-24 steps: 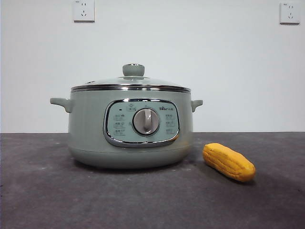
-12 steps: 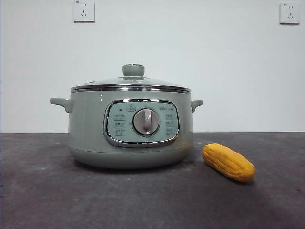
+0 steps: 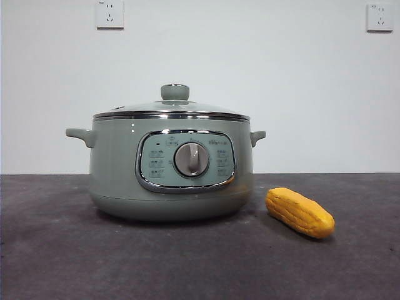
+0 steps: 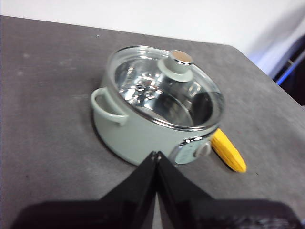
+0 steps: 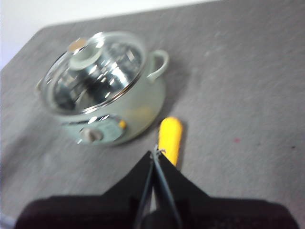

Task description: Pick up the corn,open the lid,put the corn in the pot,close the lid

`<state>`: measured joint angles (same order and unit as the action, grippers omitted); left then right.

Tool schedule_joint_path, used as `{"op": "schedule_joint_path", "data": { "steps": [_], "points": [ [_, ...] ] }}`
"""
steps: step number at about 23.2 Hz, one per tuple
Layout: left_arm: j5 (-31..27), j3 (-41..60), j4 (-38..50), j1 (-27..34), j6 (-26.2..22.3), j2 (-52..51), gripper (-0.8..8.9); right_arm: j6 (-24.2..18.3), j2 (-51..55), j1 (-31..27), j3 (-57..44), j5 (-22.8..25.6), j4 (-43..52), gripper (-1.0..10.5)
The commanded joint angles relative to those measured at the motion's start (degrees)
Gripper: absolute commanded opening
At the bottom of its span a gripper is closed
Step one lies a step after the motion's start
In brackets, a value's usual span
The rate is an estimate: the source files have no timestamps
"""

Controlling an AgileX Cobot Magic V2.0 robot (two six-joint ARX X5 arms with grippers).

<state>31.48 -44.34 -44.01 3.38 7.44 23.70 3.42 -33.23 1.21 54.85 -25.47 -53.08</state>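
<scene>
- We find the corn (image 3: pixel 300 212) lying on its side on the dark grey tabletop (image 3: pixel 62 262), in the lower right of the front view. It sits just beside the pot (image 3: pixel 119 175) and does not touch it.
- The pot stands at centre frame with its control panel (image 3: pixel 185 160) and silver dial (image 3: pixel 191 159) facing the camera.
- The lid (image 3: pixel 172 107) is seated on the pot rim, knob (image 3: pixel 175 92) upright. Through the glass, the left wrist view shows only the bare steel interior.
- The left tool (image 4: pixel 156 155) is clenched, jaws pressed tip to tip, and grasps nothing. It hovers above the tabletop on the pot's handle side, well apart from the knob.
- The right tool (image 5: pixel 155 152) is likewise clenched and grasps nothing. Its tips hang high up, well short of the corn; we see no contact.
- Neither arm appears in the front view.
- Progress, as we judge it: no step is complete. The corn is not picked up, the lid is not opened, and the pot holds no corn.
- Remaining, as we judge it: spread the right tool and take the corn, lift the lid by its knob, place the corn inside, reseat the lid.
- Two wall sockets (image 3: pixel 110 14) sit at the upper corners of the front view; they play no part.
</scene>
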Motion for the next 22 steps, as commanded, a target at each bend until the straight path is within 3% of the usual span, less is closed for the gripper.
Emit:
{"op": "schedule_joint_path", "data": {
  "steps": [1,5,12,13,14,15,16,18,22],
  "points": [
    [0.5,-3.4,-2.8,-0.7,-3.5,1.8,-0.06,-4.5,-3.1,0.0,4.4,-1.2,-5.3,-0.1],
    [0.5,-7.6,-6.9,-2.5,-5.3,4.4,-0.06,-8.4,-6.9,0.0,9.2,-1.1,-12.2,-0.1],
    [0.5,-10.6,-7.8,-6.9,-5.8,7.4,0.09,-8.2,-7.9,0.0,10.3,-1.1,-13.2,0.0],
    [0.5,-11.2,-7.7,-7.3,-5.8,7.9,0.76,-8.1,-7.9,0.0,10.3,-1.2,-13.3,0.1],
    [0.5,-11.8,-7.6,-7.6,-5.8,8.3,2.31,-8.1,-7.9,0.0,10.3,-1.2,-13.3,0.8],
    [0.5,-12.5,-7.5,-7.7,-5.7,8.8,4.33,-8.1,-7.9,0.0,10.3,-1.2,-13.3,2.1],
    [0.5,-13.2,-7.6,-7.8,-5.7,9.4,5.67,-7.9,-7.9,0.0,10.3,-1.2,-13.2,3.4],
    [0.6,-14.6,-7.8,-7.8,-5.7,10.6,5.71,-7.9,-7.9,0.0,10.3,-1.1,-13.2,5.4],
    [3.3,-16.3,-7.4,-7.8,-5.7,12.0,5.71,-7.9,-9.0,0.0,10.3,-1.2,-12.7,5.4]
  ]
}}
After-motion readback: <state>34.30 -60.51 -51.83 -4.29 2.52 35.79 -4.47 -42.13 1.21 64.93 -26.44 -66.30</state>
